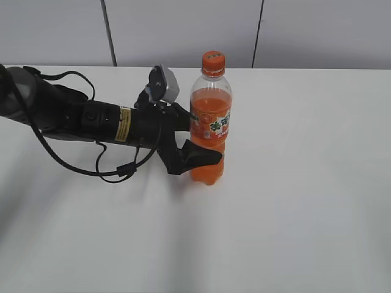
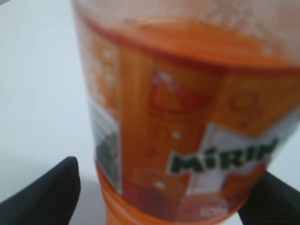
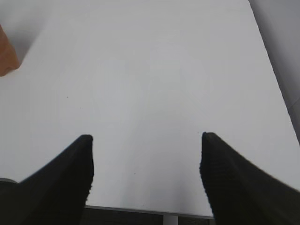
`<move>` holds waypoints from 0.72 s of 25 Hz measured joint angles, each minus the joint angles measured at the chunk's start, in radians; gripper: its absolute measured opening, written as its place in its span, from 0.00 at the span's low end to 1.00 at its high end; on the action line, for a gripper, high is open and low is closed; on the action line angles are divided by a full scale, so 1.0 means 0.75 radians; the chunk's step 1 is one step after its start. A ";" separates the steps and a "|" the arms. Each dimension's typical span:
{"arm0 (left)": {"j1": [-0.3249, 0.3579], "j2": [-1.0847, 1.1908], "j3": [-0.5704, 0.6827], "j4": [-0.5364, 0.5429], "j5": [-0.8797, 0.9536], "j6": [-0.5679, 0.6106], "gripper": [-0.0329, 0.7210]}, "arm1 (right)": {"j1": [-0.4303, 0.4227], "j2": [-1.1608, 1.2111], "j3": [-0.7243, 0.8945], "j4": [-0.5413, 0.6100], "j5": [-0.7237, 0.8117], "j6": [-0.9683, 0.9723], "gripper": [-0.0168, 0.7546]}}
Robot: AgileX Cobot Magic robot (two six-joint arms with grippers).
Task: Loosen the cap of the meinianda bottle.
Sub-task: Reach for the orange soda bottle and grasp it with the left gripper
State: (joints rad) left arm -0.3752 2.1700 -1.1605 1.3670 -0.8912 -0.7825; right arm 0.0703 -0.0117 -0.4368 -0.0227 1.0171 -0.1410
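The meinianda bottle [image 1: 211,104] stands upright on the white table, full of orange liquid, with its label facing forward. The orange cap [image 1: 212,61] sits on its top. My left gripper [image 1: 200,139] reaches in from the left and straddles the bottle's lower half at label height. In the left wrist view the bottle [image 2: 187,117] fills the frame between the two fingers [image 2: 166,199]; a strip of table shows between the left finger and the bottle, so the jaws are open. My right gripper [image 3: 146,154] is open and empty over bare table, with an orange edge of the bottle [image 3: 5,56] at far left.
The white table [image 1: 305,201] spreads around the bottle. A grey panelled wall [image 1: 183,30] runs behind its far edge. The left arm and its cables [image 1: 91,122] lie across the table's left part. The table's edge [image 3: 140,210] shows under the right gripper.
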 joint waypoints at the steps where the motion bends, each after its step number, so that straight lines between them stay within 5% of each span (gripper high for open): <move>1: 0.000 0.000 0.000 0.000 0.001 0.000 0.83 | 0.000 0.000 0.000 0.000 0.000 0.000 0.71; 4: 0.000 0.000 0.000 -0.001 0.003 0.000 0.79 | 0.000 0.000 0.000 0.000 0.000 0.000 0.71; 9: -0.002 0.000 0.000 0.002 -0.003 -0.001 0.59 | 0.000 0.000 0.000 0.000 0.000 0.000 0.71; 18: -0.002 0.000 0.000 0.002 -0.004 -0.001 0.58 | 0.000 0.000 -0.017 0.006 0.000 0.000 0.71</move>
State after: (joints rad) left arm -0.3765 2.1700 -1.1605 1.3684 -0.8942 -0.7833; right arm 0.0703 -0.0117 -0.4495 -0.0183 1.0171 -0.1410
